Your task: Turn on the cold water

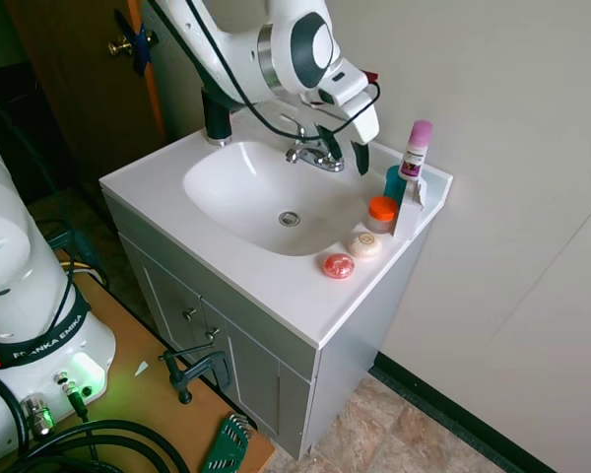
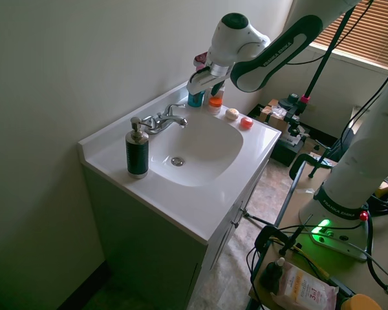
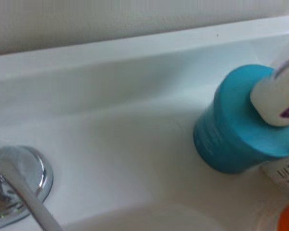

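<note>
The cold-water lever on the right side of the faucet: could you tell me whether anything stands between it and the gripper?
Nothing visible does. The gripper hangs just above and beside the cold-water lever, with only open air between. The teal jar and white tube stand farther right, off that path.

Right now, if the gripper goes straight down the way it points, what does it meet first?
Probably the white countertop between the right-hand lever and the teal jar; the gripper looks just off the lever, depth unclear.
</note>
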